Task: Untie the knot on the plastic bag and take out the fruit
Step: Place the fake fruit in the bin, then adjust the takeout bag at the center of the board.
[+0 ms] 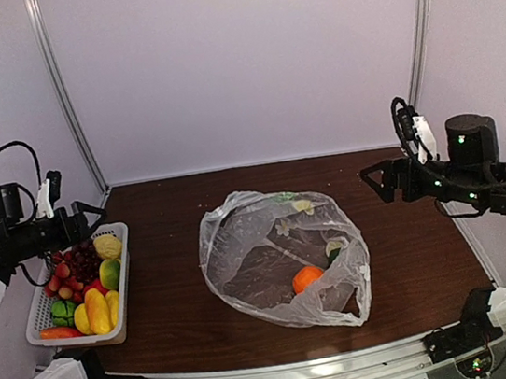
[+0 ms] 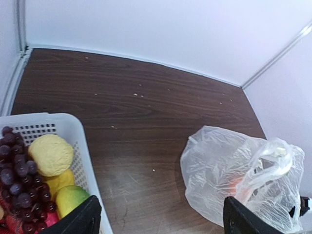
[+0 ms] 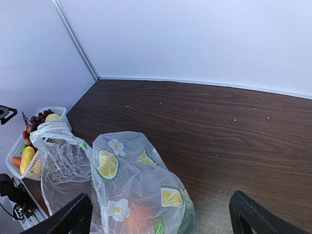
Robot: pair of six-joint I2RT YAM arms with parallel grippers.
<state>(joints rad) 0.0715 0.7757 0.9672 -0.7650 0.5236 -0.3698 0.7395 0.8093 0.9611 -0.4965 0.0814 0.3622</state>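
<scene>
My left gripper (image 1: pixel 87 216), jaws apart and empty, hangs just above the basket (image 1: pixel 121 293). My right gripper (image 1: pixel 376 181) is also spread. Below-left of it lies the plastic bag (image 1: pixel 281 256), an orange (image 1: pixel 307 278) inside, perhaps more. Pinching film alone could drag everything.

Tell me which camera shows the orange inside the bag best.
Top external: the orange shows clearly through the plastic bag. Left wrist and right wrist give only a faint orange smear behind crinkled plastic.

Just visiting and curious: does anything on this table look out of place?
One orange lies inside the crumpled plastic bag mid-table, while the other fruit is piled in the white basket at the left. Nothing looks spilled.
</scene>
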